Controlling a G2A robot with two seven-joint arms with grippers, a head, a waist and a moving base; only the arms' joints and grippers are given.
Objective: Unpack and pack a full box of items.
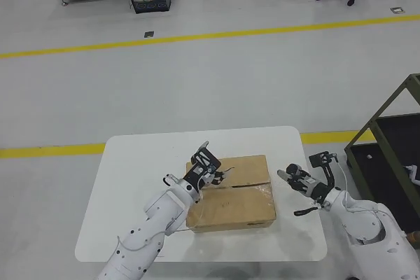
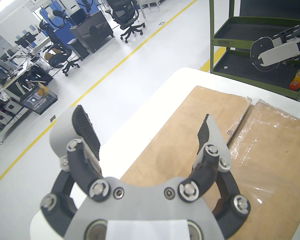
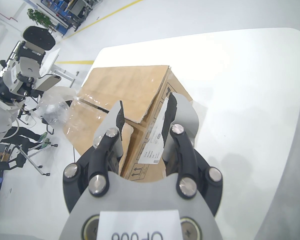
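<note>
The left jaws stand wide apart and hold nothing. They hang just above the top of the cardboard box (image 1: 231,199), and its closed flaps lie under and ahead of them. The right jaws are partly open and also empty, just beside the box's near end, whose upper edge shows between them. Clear tape (image 2: 277,151) covers the flap seam past the left jaws. The box rests on the white surface (image 1: 126,210). A green cart (image 1: 399,140) stands behind the right jaws, away from the box.
</note>
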